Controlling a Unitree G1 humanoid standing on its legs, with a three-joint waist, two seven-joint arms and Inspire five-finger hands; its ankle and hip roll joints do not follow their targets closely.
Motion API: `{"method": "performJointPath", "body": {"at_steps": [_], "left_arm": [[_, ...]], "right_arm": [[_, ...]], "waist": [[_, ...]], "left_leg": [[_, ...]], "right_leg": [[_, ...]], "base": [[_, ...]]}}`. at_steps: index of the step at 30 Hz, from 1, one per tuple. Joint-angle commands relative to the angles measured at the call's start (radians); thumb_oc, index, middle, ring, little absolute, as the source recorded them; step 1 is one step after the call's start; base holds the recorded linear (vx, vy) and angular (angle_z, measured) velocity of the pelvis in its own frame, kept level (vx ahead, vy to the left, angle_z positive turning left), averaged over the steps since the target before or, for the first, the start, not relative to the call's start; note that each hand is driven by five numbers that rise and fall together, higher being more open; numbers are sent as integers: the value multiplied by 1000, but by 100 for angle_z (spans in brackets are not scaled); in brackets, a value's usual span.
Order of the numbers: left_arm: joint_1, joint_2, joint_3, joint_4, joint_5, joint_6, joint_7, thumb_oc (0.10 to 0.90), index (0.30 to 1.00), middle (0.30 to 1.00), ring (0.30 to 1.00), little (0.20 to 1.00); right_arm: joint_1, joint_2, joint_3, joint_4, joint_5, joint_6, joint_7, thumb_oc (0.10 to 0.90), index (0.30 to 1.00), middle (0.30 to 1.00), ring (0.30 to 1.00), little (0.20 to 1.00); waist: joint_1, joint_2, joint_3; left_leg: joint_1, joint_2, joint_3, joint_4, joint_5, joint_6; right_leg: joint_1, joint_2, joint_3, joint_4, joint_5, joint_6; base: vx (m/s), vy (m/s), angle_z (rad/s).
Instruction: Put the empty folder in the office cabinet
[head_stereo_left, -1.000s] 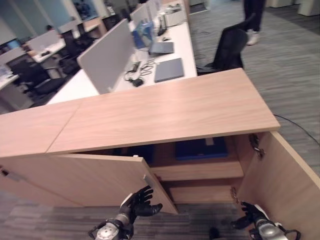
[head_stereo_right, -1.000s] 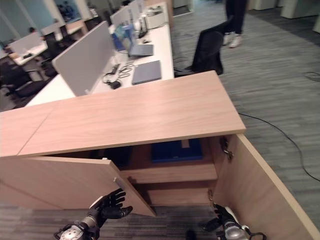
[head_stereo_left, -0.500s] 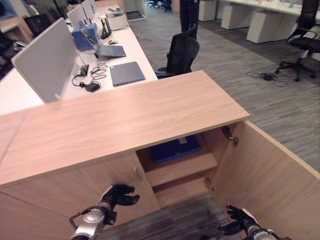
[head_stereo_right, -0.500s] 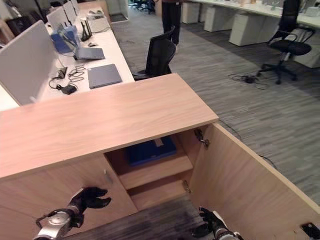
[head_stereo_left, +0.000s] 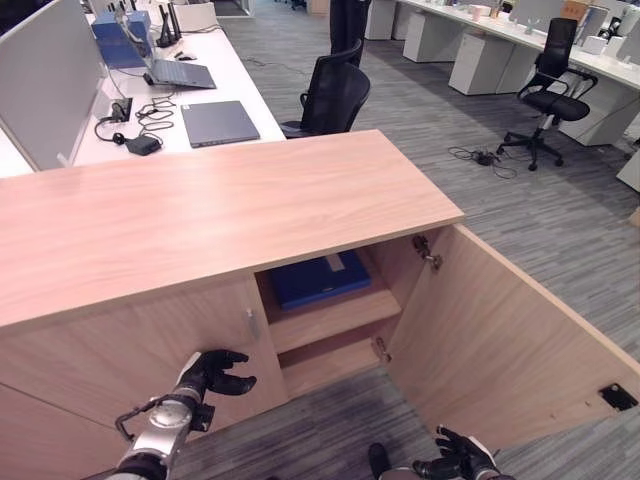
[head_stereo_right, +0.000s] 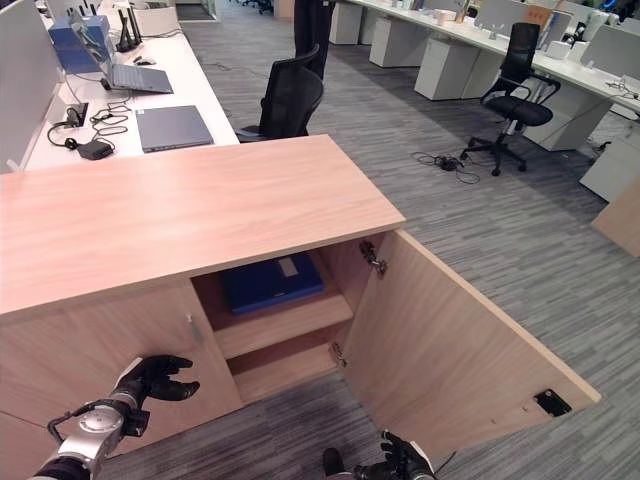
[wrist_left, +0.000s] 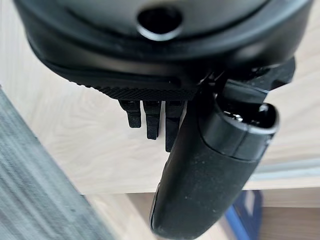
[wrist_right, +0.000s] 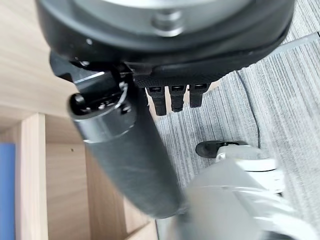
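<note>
The blue folder (head_stereo_left: 320, 278) lies flat on the upper shelf inside the wooden cabinet (head_stereo_left: 220, 215); a sliver of it also shows in the left wrist view (wrist_left: 246, 219). The cabinet's right door (head_stereo_left: 500, 350) stands wide open. Its left door (head_stereo_left: 120, 365) sits nearly flush with the cabinet front. My left hand (head_stereo_left: 208, 374) is open, its fingers just in front of that left door's face near its free edge. My right hand (head_stereo_left: 456, 466) hangs open and empty low over the carpet, in front of the open right door.
The open right door juts far out over the grey carpet. Behind the cabinet runs a white desk with a grey laptop (head_stereo_left: 218, 122) and cables. A black office chair (head_stereo_left: 335, 95) stands beside it, another chair (head_stereo_left: 550, 85) farther right, and a person's legs (head_stereo_left: 350, 18) at the back.
The camera has swung to the right. The left door, ajar a second ago, now sits almost shut with my left hand in front of it. My right hand has stayed at about the same height.
</note>
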Motion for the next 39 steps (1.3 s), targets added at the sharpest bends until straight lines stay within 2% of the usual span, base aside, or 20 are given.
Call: {"method": "performJointPath", "body": {"at_steps": [1, 4, 5, 7, 10, 11, 15, 18, 21, 23, 27, 29, 32, 34, 35, 36, 39], "left_arm": [[-195, -7, 48, -94, -37, -125, 4, 800, 900, 900, 900, 900], [-111, -75, -8, -160, -32, -108, -40, 800, 900, 900, 900, 900], [-75, -100, -26, -185, -34, -100, -55, 800, 900, 900, 900, 900], [-52, -116, -47, -196, -39, -93, -70, 800, 900, 900, 900, 900], [-44, -139, -70, -172, -29, -90, -77, 800, 900, 900, 900, 900], [-34, -156, -83, -155, -22, -87, -83, 800, 900, 900, 900, 900], [-9, -183, -91, -125, -22, -85, -88, 800, 900, 900, 900, 900], [15, -205, -86, -94, -29, -84, -85, 800, 900, 900, 900, 900], [46, -224, -79, -76, -46, -81, -88, 800, 900, 900, 900, 900], [69, -220, -64, -60, -52, -75, -98, 800, 900, 900, 900, 900], [87, -213, -53, 2, -39, -70, -108, 800, 900, 900, 900, 900], [96, -196, -54, 18, -9, -66, -118, 800, 900, 900, 900, 900], [99, -189, -48, 29, 2, -62, -126, 800, 900, 900, 900, 900], [99, -182, -47, 54, 20, -56, -135, 800, 900, 900, 900, 900], [97, -181, -48, 59, 25, -55, -137, 800, 900, 900, 900, 900], [100, -177, -51, 64, 38, -55, -138, 800, 900, 900, 900, 900], [95, -181, -43, 92, 43, -48, -126, 800, 900, 900, 900, 900]], "right_arm": [[-67, -16, 43, -22, 12, -48, -19, 800, 900, 900, 900, 900], [-89, -14, 37, -10, -2, -38, -30, 800, 900, 900, 900, 900], [-97, -12, 32, -4, -2, -34, -35, 800, 900, 900, 900, 900], [-108, -10, 33, 2, 1, -31, -37, 800, 900, 900, 900, 900], [-111, -12, 38, 5, 11, -30, -33, 800, 900, 900, 900, 900], [-106, -14, 48, 3, 10, -29, -28, 800, 900, 900, 900, 900], [-116, -20, 83, 29, -1, -27, -14, 800, 900, 900, 900, 900], [-128, -31, 86, 78, 9, -26, -12, 800, 900, 900, 900, 900], [-124, -28, -4, 191, 128, -32, -22, 800, 900, 900, 900, 900], [-131, -61, -66, 223, 177, -41, -36, 800, 900, 900, 900, 900], [-156, -173, -165, 174, 239, -70, -61, 800, 900, 900, 900, 900], [-192, -252, -210, 76, 262, -91, -79, 800, 900, 900, 900, 900], [-218, -293, -224, -27, 261, -105, -87, 800, 900, 900, 900, 900], [-278, -340, -181, -173, 207, -116, -87, 800, 900, 900, 900, 900], [-286, -342, -168, -196, 196, -114, -83, 800, 900, 900, 900, 900], [-334, -335, -115, -280, 169, -121, -73, 800, 900, 900, 900, 900], [-358, -276, -55, -360, 183, -119, -53, 800, 900, 900, 900, 900]], "waist": [[-2, 52, -16], [25, 47, -21], [37, 46, -22], [45, 45, -25], [39, 46, -27], [28, 51, -30], [-1, 78, -33], [-34, 114, -21], [-70, 145, -11], [-79, 149, -6], [-88, 151, -11], [-81, 140, -15], [-73, 132, -20], [-47, 115, -27], [-42, 113, -31], [-20, 102, -34], [2, 91, -38]], "left_leg": [[61, -23, -17, -1, -125, -35], [61, -24, 7, -1, -125, -28], [64, -21, 30, 0, -121, -28], [62, -16, 45, 3, -118, -32], [64, -4, 58, 6, -108, -44], [74, 5, 63, 8, -107, -54], [105, 47, 96, 13, -84, -81], [137, 97, 154, 29, -53, -112], [152, 129, 195, 53, -37, -132], [159, 145, 208, 70, -32, -141], [156, 161, 195, 74, -15, -153], [162, 155, 180, 69, -24, -154], [157, 153, 172, 68, -28, -152], [155, 142, 157, 59, -36, -147], [152, 142, 156, 56, -37, -146], [149, 135, 147, 49, -42, -142], [146, 127, 134, 39, -47, -137]], "right_leg": [[82, -71, -77, 118, -3, 46], [94, -94, -132, 122, 10, 32], [103, -112, -168, 117, 19, 35], [113, -120, -182, 97, 27, 35], [136, -105, -154, 41, 12, 36], [152, -87, -130, 5, -2, 33], [164, -27, -64, -68, -16, 16], [175, 20, -12, -93, -40, -4], [192, 58, 19, -120, -60, -25], [200, 71, 24, -124, -68, -31], [218, 79, 9, -122, -76, -39], [236, 70, -5, -121, -80, -35], [234, 66, -9, -118, -76, -34], [241, 57, -25, -115, -71, -27], [238, 55, -26, -115, -69, -27], [238, 48, -36, -114, -64, -23], [240, 41, -46, -113, -59, -19]], "base": [[-75, -17, -15], [-72, -70, -7], [-83, -134, -29], [-78, -156, -73], [-29, -169, -74], [8, -230, -55], [13, -254, -74], [22, -230, -77], [19, -121, -63], [38, -117, -37], [26, -60, -3], [34, -24, 19], [19, 5, 27], [14, 18, 27], [5, 35, 31], [-3, 49, 28], [3, 38, 2]]}}
